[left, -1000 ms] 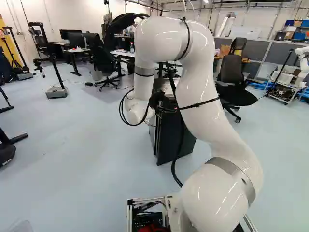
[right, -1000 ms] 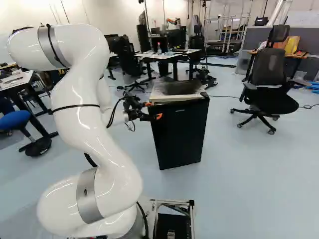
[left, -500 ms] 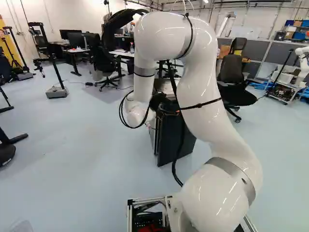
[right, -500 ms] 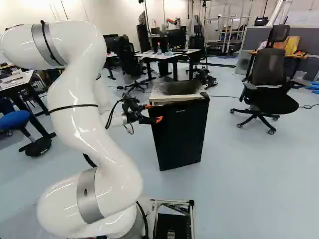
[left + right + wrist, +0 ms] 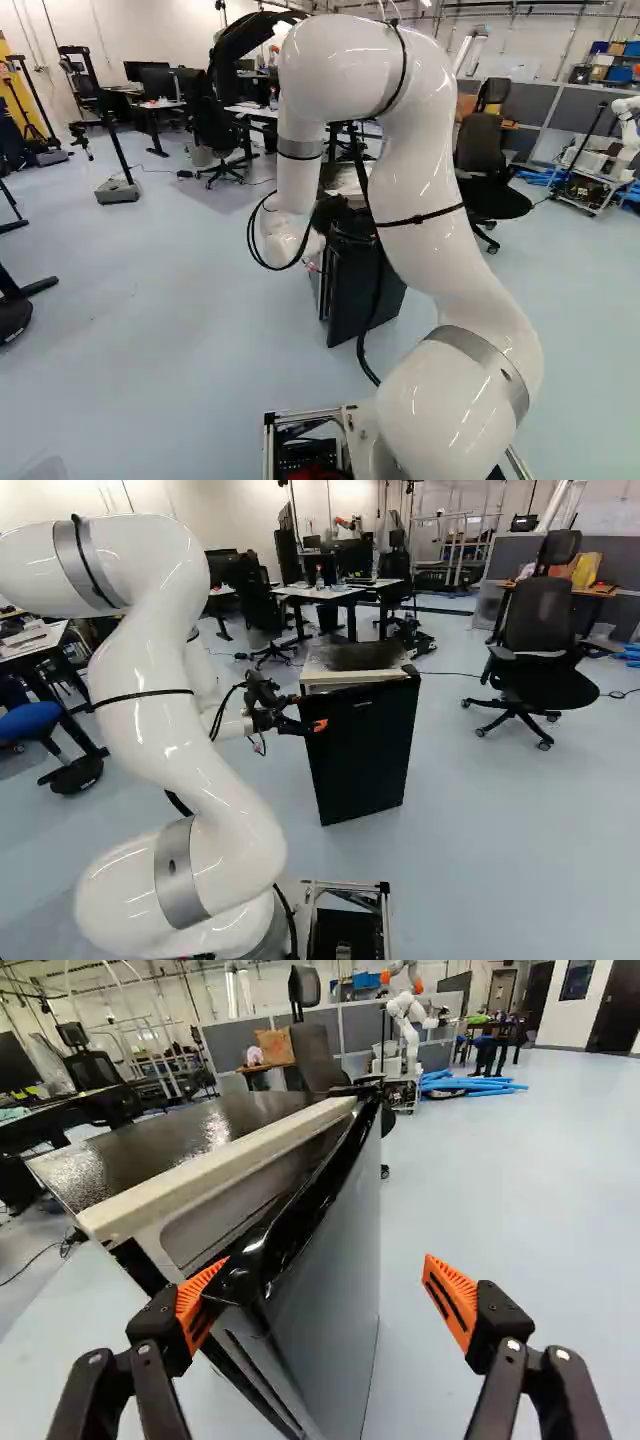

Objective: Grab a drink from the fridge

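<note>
1. Gripper (image 5: 326, 1260) spread wide, nothing pinched. One orange pad (image 5: 188, 1305) sits at the gap behind the near upper corner of the door (image 5: 335, 1310); the other pad (image 5: 462, 1285) stands off in front, well apart from it.
2. Drink: out of sight in all three views. I take it to be inside the fridge (image 5: 365, 290), which stands ahead of the base with its door slightly ajar.
3. Door handling, my guess: stiff panel, hinged at the far side, some drag from the seal, then an easy swing. The black top edge is glossy, so a pad could skid off. Best hold is the free edge near that corner, pulling from behind.
4. Drink handling, also a guess: can or bottle, modest weight, perhaps slick with cold. I'd take it round the middle, gently if it's thin-walled.
5. Arm (image 5: 180, 730) rises from the base, folds over high, then drops to a wrist reaching roughly level towards the door's edge. Too hard a sideways pull might shift the whole fridge.
6. Beyond: a bottle (image 5: 319, 579) on a desk (image 5: 340, 592), not my target; an office chair (image 5: 540, 630) past the fridge, well clear of the arm.
</note>
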Robot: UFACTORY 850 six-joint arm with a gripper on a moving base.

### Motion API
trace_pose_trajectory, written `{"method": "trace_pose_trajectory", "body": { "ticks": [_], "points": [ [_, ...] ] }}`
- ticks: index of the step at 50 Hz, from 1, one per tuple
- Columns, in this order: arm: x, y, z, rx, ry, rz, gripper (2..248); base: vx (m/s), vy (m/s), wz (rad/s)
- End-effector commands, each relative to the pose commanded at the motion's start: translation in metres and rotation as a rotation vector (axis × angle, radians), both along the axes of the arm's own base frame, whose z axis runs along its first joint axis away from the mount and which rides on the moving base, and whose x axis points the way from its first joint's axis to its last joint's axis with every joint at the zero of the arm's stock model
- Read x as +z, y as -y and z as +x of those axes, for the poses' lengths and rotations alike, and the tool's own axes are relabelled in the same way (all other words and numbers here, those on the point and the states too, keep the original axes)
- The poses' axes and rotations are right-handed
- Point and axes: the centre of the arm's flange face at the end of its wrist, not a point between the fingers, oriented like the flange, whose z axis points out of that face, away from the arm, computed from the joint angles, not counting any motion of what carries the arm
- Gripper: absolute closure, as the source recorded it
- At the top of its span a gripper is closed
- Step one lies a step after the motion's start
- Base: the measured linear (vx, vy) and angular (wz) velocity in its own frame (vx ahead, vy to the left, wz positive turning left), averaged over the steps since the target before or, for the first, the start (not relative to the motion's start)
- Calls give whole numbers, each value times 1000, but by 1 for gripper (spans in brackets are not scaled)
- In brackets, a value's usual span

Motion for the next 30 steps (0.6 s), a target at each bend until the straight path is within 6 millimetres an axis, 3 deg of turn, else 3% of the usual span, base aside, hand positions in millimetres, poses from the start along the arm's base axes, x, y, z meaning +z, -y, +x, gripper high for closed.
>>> {"method": "trace_pose_trajectory", "body": {
  "ticks": [30],
  "points": [
    [0,6,-30,-42,-33,-10,3,0,0,0]
  ]
}}
